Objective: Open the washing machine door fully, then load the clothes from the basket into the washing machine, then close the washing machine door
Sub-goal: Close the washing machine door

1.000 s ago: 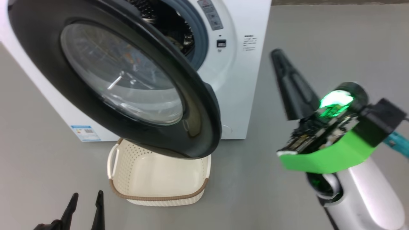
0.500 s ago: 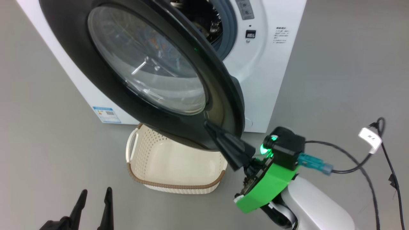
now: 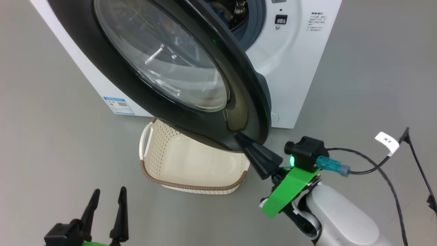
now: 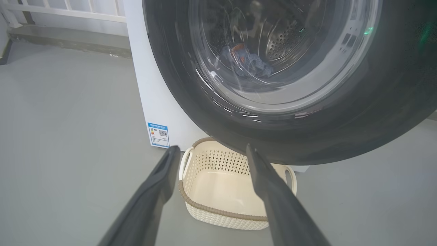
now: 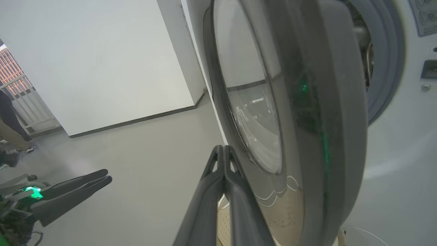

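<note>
Standing part open, the washing machine door (image 3: 164, 58) juts out from the front of the washing machine (image 3: 293, 68), and its black rim overhangs the back of the basket (image 3: 191, 187). The basket sits on the grey floor (image 3: 51, 136) just in front of the machine's lower edge, its bare cream bottom showing. The clothes (image 4: 249, 63) lie inside the steel drum; from the left wrist view they show as a blue bundle with a touch of orange, seen through the door's glass bowl.

The right gripper (image 3: 239, 136) has its two fingers pressed tight together with nothing between them. Its tip is at the door's lower rim on the outer side, above the basket's right end; whether it actually touches the rim cannot be told. The left gripper (image 3: 109, 191) hangs low over the floor in front of the basket's left corner, fingers spread wide and holding nothing, well apart from the door.

The door is between both grippers and the drum opening. A blue label sticker (image 3: 118, 105) is on the machine's side near the floor. A black cable (image 3: 372, 164) with a white tag (image 3: 386, 140) trails from the right wrist across the floor. In the right wrist view a person (image 5: 8, 119) stands far off beside a white railing (image 5: 30, 109).
</note>
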Motion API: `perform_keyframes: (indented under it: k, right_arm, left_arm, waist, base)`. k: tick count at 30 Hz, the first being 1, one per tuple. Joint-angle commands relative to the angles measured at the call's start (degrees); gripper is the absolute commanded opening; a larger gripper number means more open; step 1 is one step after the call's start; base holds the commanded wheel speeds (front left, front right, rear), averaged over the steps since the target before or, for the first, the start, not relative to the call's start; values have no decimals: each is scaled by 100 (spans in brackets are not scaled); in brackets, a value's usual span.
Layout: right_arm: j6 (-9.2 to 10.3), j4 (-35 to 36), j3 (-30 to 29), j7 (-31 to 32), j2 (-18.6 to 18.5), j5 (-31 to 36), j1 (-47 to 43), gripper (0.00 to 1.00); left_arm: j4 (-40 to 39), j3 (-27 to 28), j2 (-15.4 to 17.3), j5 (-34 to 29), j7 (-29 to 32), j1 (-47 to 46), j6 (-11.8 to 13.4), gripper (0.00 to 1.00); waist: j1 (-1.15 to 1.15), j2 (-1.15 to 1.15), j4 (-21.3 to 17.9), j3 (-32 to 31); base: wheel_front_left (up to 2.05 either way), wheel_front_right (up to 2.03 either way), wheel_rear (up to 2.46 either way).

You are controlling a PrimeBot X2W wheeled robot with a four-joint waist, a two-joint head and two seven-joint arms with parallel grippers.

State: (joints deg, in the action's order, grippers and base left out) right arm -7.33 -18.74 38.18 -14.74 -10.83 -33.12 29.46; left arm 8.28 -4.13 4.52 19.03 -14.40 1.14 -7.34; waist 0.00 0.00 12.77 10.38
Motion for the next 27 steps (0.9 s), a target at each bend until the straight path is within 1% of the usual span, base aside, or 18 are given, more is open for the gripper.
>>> perform_keyframes:
  k: [1,13,20,24,27]
  right_arm:
    - [-16,51,-19,-26,94,-77,89,0]
    - [-16,-137,-751,-26,120,110,304,0]
    - [-16,-167,-1207,-26,-47,203,598,0]
    - [-16,-206,-1598,-26,-189,292,885,0]
    - [-16,-244,-1722,-26,-260,321,1036,0]
  left_arm:
    - [-111,174,57,38,-60,-204,-14,100]
    - [-162,59,30,57,-60,-329,-14,100]
    - [-274,-79,-1,35,-60,-498,-14,100]
    - [-368,-191,-41,53,-60,-640,-14,100]
    - [-407,-241,-60,60,-60,-712,-14,100]
  waist:
    - [0,0,14,55]
    - [0,0,114,285]
    - [0,0,282,549]
    - [0,0,431,773]
    - [0,0,500,877]
  base:
    - [0,0,0]
    - [0,0,0]
    - [0,0,0]
    - [0,0,0]
    - [0,0,0]
